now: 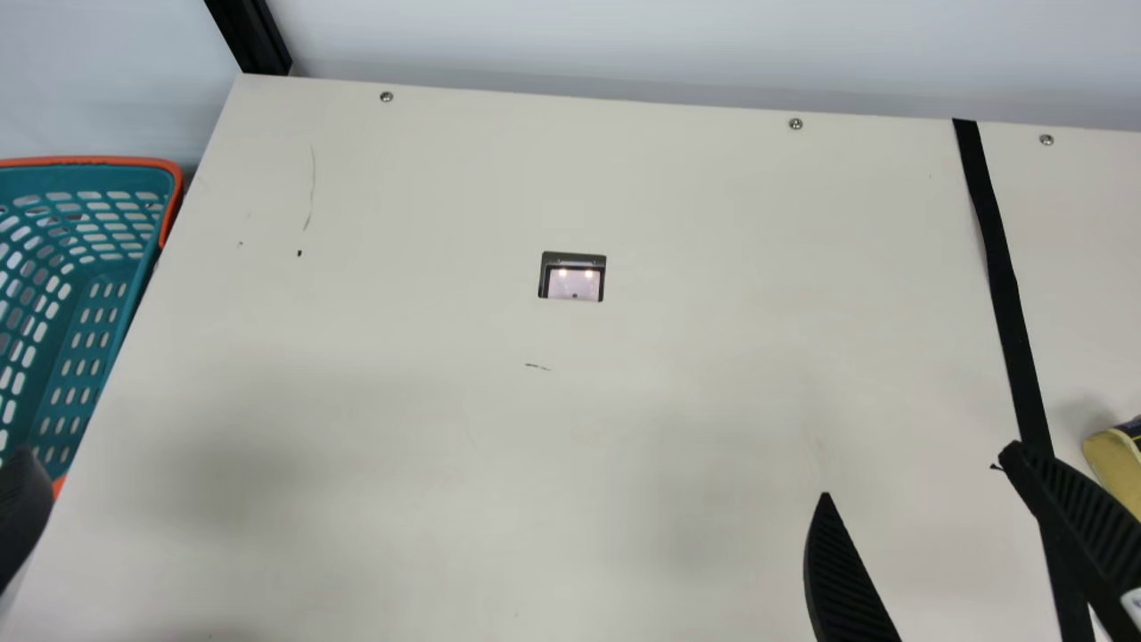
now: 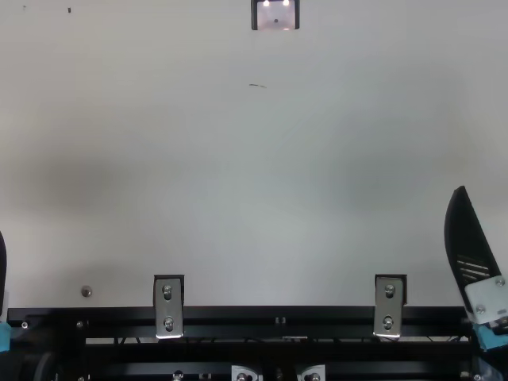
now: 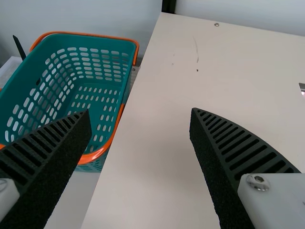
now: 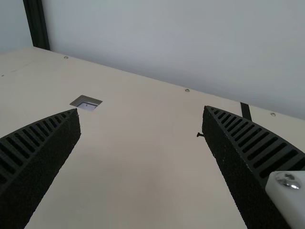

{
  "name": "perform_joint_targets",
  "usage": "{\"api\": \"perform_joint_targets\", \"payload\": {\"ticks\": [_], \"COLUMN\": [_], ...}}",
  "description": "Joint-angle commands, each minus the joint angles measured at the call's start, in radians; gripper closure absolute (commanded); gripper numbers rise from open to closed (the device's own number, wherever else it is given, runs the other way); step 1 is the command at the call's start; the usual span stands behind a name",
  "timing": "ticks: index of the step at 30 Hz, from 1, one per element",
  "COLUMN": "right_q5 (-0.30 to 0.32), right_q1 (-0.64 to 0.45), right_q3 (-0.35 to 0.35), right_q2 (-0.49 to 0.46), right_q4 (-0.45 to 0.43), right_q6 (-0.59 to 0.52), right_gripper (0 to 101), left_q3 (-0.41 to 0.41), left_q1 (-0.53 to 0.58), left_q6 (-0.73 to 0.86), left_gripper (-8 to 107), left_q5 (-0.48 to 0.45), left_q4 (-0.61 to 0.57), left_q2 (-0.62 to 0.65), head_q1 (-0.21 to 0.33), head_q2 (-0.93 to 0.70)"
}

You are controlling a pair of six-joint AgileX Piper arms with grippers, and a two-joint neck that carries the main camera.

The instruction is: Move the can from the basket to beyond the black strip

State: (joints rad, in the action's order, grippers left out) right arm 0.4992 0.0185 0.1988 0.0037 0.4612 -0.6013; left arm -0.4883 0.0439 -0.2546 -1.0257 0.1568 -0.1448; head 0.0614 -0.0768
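Can (image 1: pixel 1114 459), one: on the desk (image 1: pixel 446 178), beyond the black strip (image 1: pixel 1007 294), just beside it, partly cut off by the main view's right edge. Right end effector (image 1: pixel 916 473), one: raised over the desk near the strip, two ribbed fingers apart. Left end effector (image 1: pixel 22 513), one: near the basket, fingers likewise apart. Basket (image 1: pixel 116 162), teal, orange-rimmed: beside the desk's left edge. Recessed fitting (image 1: pixel 571 276), one: set into the desk.
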Motion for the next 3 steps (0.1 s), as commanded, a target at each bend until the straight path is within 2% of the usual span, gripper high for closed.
{"api": "perform_joint_targets", "payload": {"ticks": [1,3], "right_q5": [0.0,0.0], "right_q1": [0.0,0.0], "right_q3": [0.0,0.0], "right_q2": [0.0,0.0], "right_q4": [0.0,0.0], "right_q6": [0.0,0.0], "right_gripper": [0,0], "left_q3": [0.0,0.0], "left_q1": [0.0,0.0], "left_q6": [0.0,0.0], "left_gripper": [9,9], "left_q5": [0.0,0.0], "left_q4": [0.0,0.0], "left_q2": [0.0,0.0], "head_q1": [0.004,0.004], "head_q2": [-0.007,-0.007]}}
